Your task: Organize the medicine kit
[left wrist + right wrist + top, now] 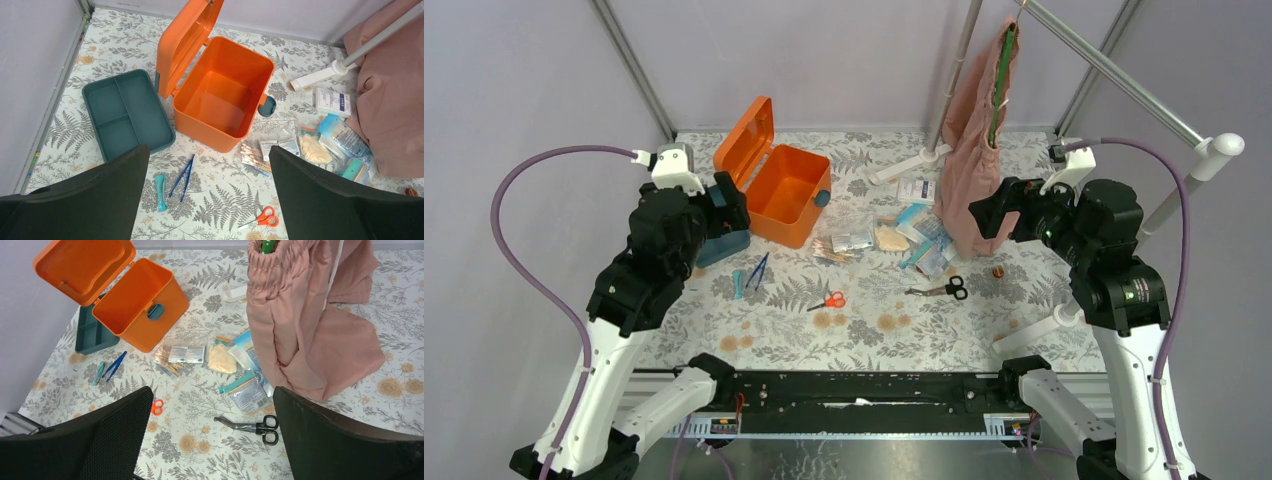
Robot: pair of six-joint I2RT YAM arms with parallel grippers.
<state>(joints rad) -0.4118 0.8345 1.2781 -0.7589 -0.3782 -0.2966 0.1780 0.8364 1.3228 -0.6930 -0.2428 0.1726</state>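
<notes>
Two dark, blurred fingers (90, 200) fill the bottom of the left wrist view. They belong to the left tool (208, 148), spread wide with nothing between them. The right tool (212, 388) looks the same in its own view: jaws wide apart, gripping nothing. From above, both tools' jaws are hard to make out against the black arm bodies.

The medicine kit (205, 132) stands toward the far left corner of the surface (225, 200). Its lid (185, 45) is tipped back, its inside is bare and a teal latch (267, 106) sits on its right wall. The teal insert tray (125, 115) lies out of the box, touching or just beside its left wall, toward the left edge, with its compartments bare. From above, the left arm hides most of this tray.

The kit lies ahead of the left tool, farther from the near edge and clear of the fingers. From the right tool, held near the right edge, it is well apart, off toward the far left.

Loose items lie between the kit and the near edge:
- blue tweezers (182, 177)
- a small teal piece (160, 192), too small to identify
- orange scissors (262, 219)
- black scissors (255, 425)

Right of the kit lie cotton swabs (252, 157), clear packets (186, 354) and a white carton (332, 101) whose print is unreadable. A pink garment (310, 330) hangs over the far right part, covering the edges of some packets. A long stretch of its green hanger (268, 245) shows.
</notes>
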